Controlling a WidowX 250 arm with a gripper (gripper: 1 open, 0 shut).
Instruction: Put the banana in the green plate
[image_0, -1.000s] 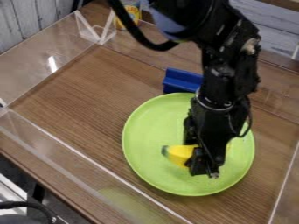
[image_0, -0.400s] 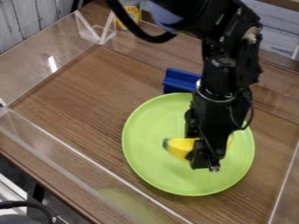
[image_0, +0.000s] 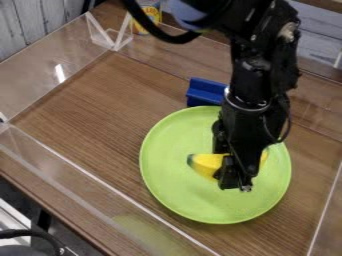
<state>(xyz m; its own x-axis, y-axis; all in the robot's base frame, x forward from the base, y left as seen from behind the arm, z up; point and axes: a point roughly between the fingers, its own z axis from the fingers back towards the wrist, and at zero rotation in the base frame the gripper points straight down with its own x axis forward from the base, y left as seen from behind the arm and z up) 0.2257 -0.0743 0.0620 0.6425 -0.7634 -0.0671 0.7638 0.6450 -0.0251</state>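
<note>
The yellow banana (image_0: 206, 164) pokes out to the left of my black gripper (image_0: 230, 180), just above the middle of the large lime-green plate (image_0: 171, 160). The gripper points straight down and is shut on the banana, whose right end shows to the right of the fingers. I cannot tell whether the banana's underside touches the plate.
A blue rectangular block (image_0: 206, 92) lies on the wooden table right behind the plate's far rim. Clear acrylic walls (image_0: 54, 120) fence the table on the left, front and right. A small yellow object (image_0: 151, 15) sits at the far back.
The gripper and the banana sit very slightly higher over the plate than a second ago. The plate and the blue block have not moved.
</note>
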